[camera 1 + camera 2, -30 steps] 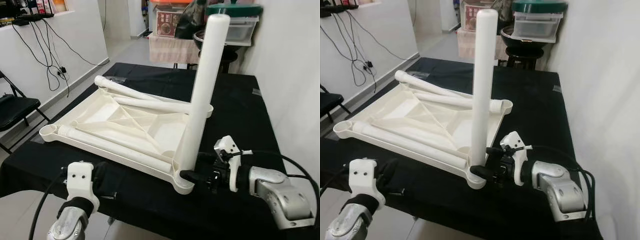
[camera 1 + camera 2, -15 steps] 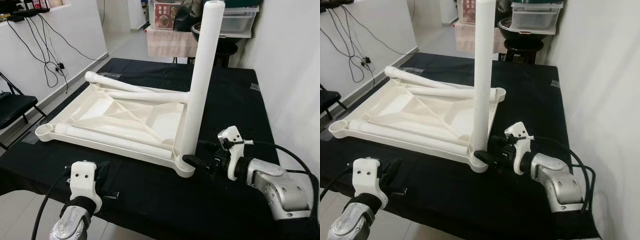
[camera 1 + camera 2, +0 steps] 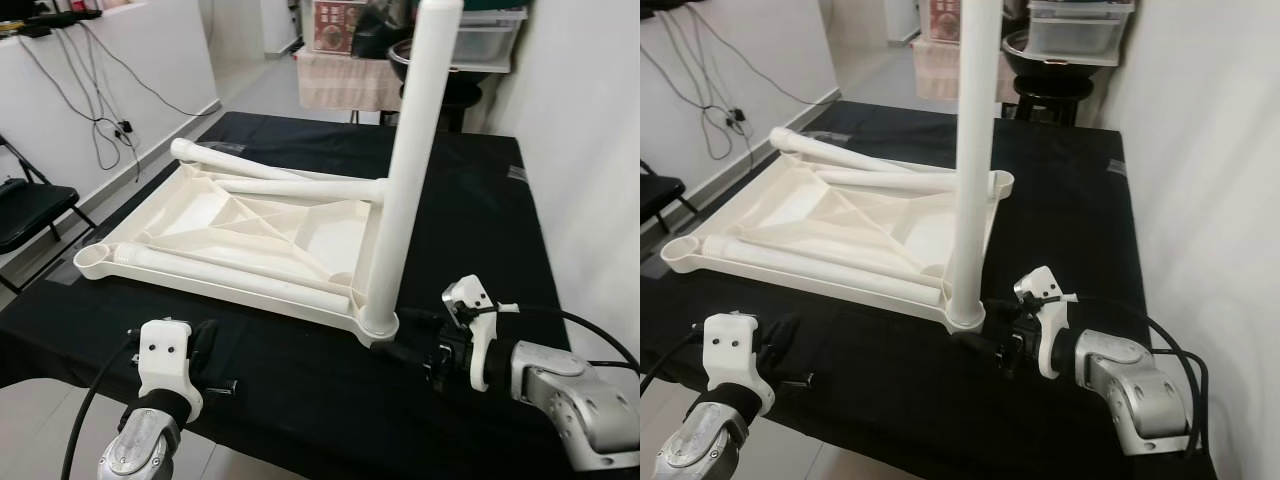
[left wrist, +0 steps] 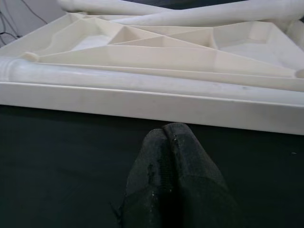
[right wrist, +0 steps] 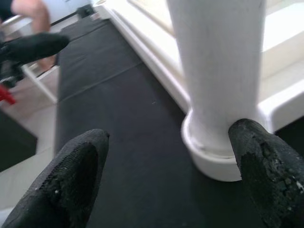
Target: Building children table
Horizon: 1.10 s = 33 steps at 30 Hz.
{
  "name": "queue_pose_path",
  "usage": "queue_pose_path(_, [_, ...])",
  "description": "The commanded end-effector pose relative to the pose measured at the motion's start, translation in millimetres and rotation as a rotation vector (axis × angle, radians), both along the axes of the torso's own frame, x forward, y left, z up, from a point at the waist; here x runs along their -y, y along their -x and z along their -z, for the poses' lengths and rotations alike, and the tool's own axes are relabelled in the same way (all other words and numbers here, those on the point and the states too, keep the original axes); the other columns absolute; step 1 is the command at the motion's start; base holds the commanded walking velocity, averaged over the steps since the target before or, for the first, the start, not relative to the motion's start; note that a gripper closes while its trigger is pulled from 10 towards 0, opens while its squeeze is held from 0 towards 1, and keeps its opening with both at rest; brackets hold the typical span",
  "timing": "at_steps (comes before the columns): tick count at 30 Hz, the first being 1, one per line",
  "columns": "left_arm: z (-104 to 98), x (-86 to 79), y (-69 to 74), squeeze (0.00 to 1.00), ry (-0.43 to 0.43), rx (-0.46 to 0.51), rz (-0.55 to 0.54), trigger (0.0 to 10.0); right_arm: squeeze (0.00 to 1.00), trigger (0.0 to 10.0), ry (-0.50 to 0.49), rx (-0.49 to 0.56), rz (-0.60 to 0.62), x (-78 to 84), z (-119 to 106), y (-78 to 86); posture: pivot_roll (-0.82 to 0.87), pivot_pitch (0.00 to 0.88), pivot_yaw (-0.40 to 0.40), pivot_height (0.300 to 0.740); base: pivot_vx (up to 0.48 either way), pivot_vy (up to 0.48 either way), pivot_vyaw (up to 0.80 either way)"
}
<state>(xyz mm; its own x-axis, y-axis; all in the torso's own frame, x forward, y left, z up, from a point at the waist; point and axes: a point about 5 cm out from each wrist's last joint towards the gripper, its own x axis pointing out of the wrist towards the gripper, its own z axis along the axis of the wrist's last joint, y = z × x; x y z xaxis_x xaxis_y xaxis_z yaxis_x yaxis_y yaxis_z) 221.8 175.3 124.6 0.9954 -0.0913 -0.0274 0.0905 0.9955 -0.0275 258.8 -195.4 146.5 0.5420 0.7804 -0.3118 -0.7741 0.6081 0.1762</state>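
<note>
Black cloth-covered table (image 3: pixel 470 210) carries the whole build. On it, upside down, lies the white plastic children's tabletop (image 3: pixel 225 215), ribbed underside up, long side near the robot's edge. One white round plastic leg (image 3: pixel 410 160) stands upright in the near right corner socket (image 3: pixel 378 322). Three more white plastic legs lie loose in the tray: one (image 3: pixel 235 280) along the near edge, two (image 3: pixel 865 170) toward the far side, crossing at an angle. Right gripper (image 5: pixel 164 164) sits low on the cloth just beside that corner socket, fingers (image 5: pixel 270 175) spread wide apart with nothing between them; one fingertip looks to be touching or just beside the socket base, hard to tell from the wrist view. Left gripper (image 4: pixel 168 142) is low over the cloth in front of the tabletop's near rim, apart from it, fingers pressed together on nothing. Black folding chair (image 3: pixel 30 215) stands off the table's left side, cables (image 3: pixel 95 110) hanging on the white wall behind it.
</note>
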Motion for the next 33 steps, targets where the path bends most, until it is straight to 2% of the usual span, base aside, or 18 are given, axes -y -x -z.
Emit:
queue_pose_path(1, [6,-4.1,0.5,0.00,0.003,-0.035,-0.018,10.0,0.00,10.0,0.009,-0.039,-0.121,0.2,-3,14.0,-0.06,0.069,0.020,0.740,0.000,0.296,0.00])
queue_pose_path(5, [7,-4.2,0.1,0.00,0.003,-0.046,-0.017,10.0,0.00,10.0,-0.017,-0.059,-0.206,-3.4,-5,23.5,-0.05,0.067,0.020,0.740,0.000,0.423,0.00])
queue_pose_path(13, [9,-3.9,-0.6,0.00,0.003,-0.051,-0.011,10.0,0.00,10.0,0.013,-0.081,-0.219,0.2,-2,26.5,-0.06,0.066,0.021,0.740,0.000,0.465,0.00])
queue_pose_path(18, [9,-3.3,-1.1,0.00,0.001,-0.052,-0.005,10.0,0.00,10.0,-0.016,-0.059,-0.237,-9.7,-2,27.1,-0.06,0.063,0.018,0.740,0.000,0.465,0.00])
queue_pose_path(19, [9,-3.1,-1.1,0.00,0.001,-0.052,-0.005,10.0,0.00,10.0,-0.016,-0.039,-0.214,-12.9,-2,23.8,-0.06,0.063,0.018,0.740,0.000,0.465,0.00])
queue_pose_path(20, [10,-2.4,-1.3,0.00,0.003,-0.052,-0.004,10.0,0.00,10.0,-0.022,0.010,-0.128,-20.1,0,12.3,-0.06,0.060,0.015,0.740,0.000,0.465,0.00])
queue_pose_path(24, [10,-1.9,-1.5,0.00,0.006,-0.052,-0.004,10.0,0.00,10.0,-0.058,0.050,-0.031,-29.7,0,-0.1,-0.06,0.057,0.014,0.740,0.000,0.465,0.00])
queue_pose_path(26, [10,-1.6,-2.6,0.00,0.007,-0.050,-0.003,10.0,0.00,10.0,-0.101,0.093,0.092,-41.2,-2,-15.6,-0.06,0.054,0.013,0.740,0.000,0.465,0.00])
queue_pose_path(29, [10,-1.8,-3.2,0.00,0.006,-0.048,-0.003,10.0,0.00,10.0,-0.119,0.098,0.131,-44.9,-3,-20.3,-0.06,0.054,0.013,0.740,0.000,0.465,0.00])
queue_pose_path(33, [7,-2.2,-5.8,0.00,-0.004,-0.026,-0.007,10.0,0.00,10.0,-0.156,0.148,0.288,-61.3,-7,-40.2,-0.06,0.050,0.012,0.740,0.000,0.347,0.00])
